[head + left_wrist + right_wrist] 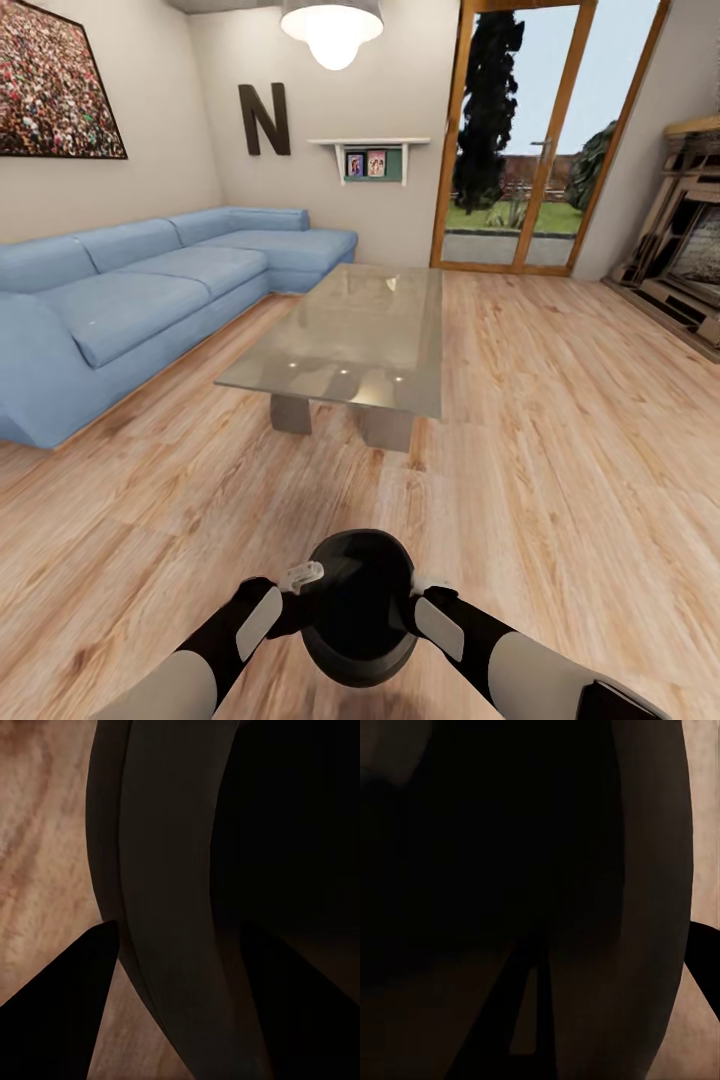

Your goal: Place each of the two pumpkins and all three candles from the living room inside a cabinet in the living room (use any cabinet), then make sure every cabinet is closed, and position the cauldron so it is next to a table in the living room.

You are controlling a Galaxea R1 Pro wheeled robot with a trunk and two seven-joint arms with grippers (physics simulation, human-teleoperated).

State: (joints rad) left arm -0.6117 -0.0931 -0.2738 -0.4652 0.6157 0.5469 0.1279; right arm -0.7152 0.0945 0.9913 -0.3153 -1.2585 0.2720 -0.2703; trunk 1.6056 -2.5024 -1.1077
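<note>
We are carrying the cauldron point(358, 608) between both arms, low in front of our trunk and above the wooden floor point(560, 450), with its wide mouth facing up and back toward us, away from the coffee table point(350, 340) ahead. It is hanging well short of that table's near edge, so the placing beside it is not yet done.

The left gripper point(297, 590) is pinching the rim on our left side: in the left wrist view one dark finger point(60, 1012) is sitting outside the wall and the other inside the black hollow, so we are judging it clamped on the rim point(161, 907). The right gripper point(425, 592) is pressing at the opposite rim, and its wrist view shows the pot wall point(652, 907) running between dark finger shapes, so it too looks closed on the pot.

We are treating this round matte-black pot as rigid and probably heavy for its size, with a bulging belly too wide for one gripper. The thin rim is the sensible hold, taken on two opposite sides as now, because a single pinch would likely let it swing and tip. The smooth wall may slide in the fingers if we are turning the base quickly.
</note>
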